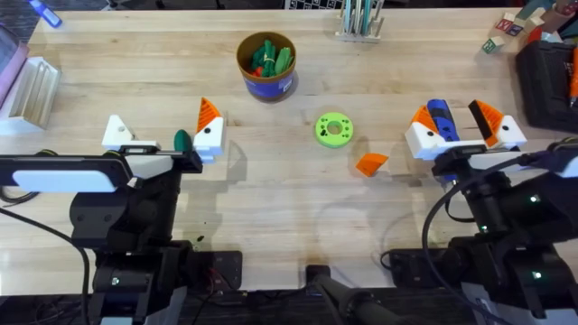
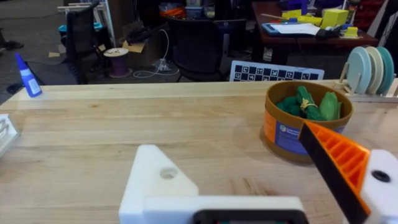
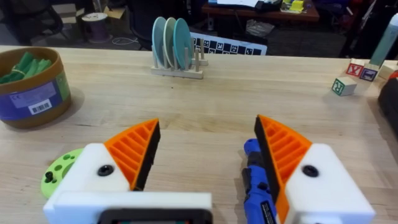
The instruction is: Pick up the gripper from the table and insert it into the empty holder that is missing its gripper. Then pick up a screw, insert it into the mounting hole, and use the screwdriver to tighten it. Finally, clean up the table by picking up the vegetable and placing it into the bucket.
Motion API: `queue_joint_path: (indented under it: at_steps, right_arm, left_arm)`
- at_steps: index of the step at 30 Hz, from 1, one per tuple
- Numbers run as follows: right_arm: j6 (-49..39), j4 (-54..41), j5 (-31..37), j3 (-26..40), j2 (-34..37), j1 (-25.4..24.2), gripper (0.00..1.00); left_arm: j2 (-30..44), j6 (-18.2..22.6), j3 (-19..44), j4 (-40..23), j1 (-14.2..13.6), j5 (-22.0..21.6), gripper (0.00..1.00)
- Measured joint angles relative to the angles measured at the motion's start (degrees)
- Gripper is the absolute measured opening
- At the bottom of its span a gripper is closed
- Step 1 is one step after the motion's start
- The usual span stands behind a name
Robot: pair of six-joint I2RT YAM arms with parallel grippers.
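- The left gripper (image 1: 163,135) is over the left part of the worktop (image 1: 289,217), and its two white fingers stand wide apart, holding nothing.
- One of its white blocks, the holder (image 2: 158,180), has no orange pad; the mounting hole (image 2: 168,173) shows on its face as a small round opening.
- The other finger of this gripper carries an orange ribbed pad (image 2: 339,165).
- The vegetable (image 1: 182,140), dark green, lies on the worktop between the two left fingers, closer to the finger with the pad.
- The right gripper (image 1: 465,126) is over the right part of the worktop, its fingers spread, with an orange pad on each one.
- The screwdriver (image 1: 442,121), blue, lies between the right fingers; in the right wrist view it is just beside one pad, and I cannot tell if it touches it.
- The gripper (image 1: 370,163), the loose orange wedge, lies flat on the worktop to the left of the right arm, near the middle.
- Just beside it, toward the far edge, lies a lime-green disc (image 1: 334,129) with a hole.
- The bucket (image 1: 266,65) stands near the far edge, left of the middle, and green pieces are inside it.
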Motion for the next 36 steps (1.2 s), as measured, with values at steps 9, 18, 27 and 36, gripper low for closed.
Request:
queue_joint_path:
  at_steps: [9,18,27,36]
  right_arm:
    - [0.0,-0.2,0.0,0.0,0.0,0.0,0.934]
    - [0.7,-3.6,0.0,1.9,0.0,0.0,0.934]
    - [1.4,-29.6,-0.2,24.4,9.3,0.0,0.934]
    - [1.4,-33.0,-0.4,35.1,22.1,0.0,0.934]
  left_arm:
    - [0.0,0.0,0.0,0.0,0.0,0.0,0.985]
    - [0.2,0.0,5.4,-9.4,0.0,-1.5,0.985]
    - [16.3,0.2,32.8,-35.7,0.0,-9.5,0.985]
    - [44.8,0.2,43.9,-47.7,0.0,-8.5,0.985]
